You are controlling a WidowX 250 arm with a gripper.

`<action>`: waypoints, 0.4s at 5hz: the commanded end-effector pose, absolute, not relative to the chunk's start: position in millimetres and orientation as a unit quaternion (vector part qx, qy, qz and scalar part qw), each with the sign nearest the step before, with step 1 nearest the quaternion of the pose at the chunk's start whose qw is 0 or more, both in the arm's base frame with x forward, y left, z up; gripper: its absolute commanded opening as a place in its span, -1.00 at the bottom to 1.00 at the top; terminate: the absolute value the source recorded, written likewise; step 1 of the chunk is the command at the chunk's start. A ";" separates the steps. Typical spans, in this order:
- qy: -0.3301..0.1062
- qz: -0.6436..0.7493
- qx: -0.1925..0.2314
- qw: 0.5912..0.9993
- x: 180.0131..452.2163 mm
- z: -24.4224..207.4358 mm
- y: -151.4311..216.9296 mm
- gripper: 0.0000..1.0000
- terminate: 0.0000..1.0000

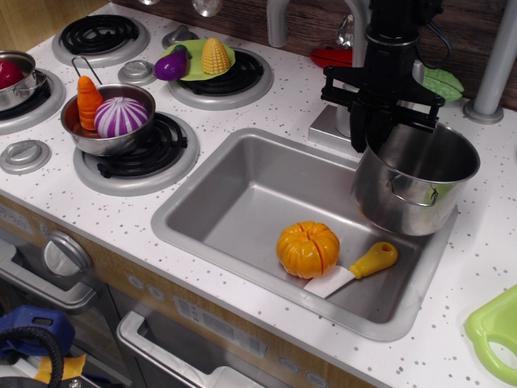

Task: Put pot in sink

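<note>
The pot (416, 179) is a large shiny steel vessel with wire loop handles. It hangs over the far right corner of the sink (239, 202), partly over the sink's right rim. I cannot tell whether its base touches anything. My black gripper (370, 136) comes down from above and is shut on the pot's left rim, one finger inside the wall and one outside. The sink is a rectangular steel basin in the middle of the counter.
An orange toy pumpkin (308, 249) and a yellow-handled toy knife (363, 267) lie in the sink. The faucet (355, 73) stands just behind my gripper. A pan with carrot and onion (109, 120) sits on the left burner. A green object (494, 327) lies at the right edge.
</note>
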State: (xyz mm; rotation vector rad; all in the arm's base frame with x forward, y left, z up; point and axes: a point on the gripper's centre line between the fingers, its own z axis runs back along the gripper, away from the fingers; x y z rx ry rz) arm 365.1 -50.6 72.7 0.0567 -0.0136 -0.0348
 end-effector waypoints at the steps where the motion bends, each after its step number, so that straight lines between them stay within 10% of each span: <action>1: -0.043 -0.018 0.049 0.998 347.1 128.2 -13.0 -1.00 -1.00; 2: -0.054 -0.033 0.068 0.996 324.0 110.7 6.3 -1.00 -1.00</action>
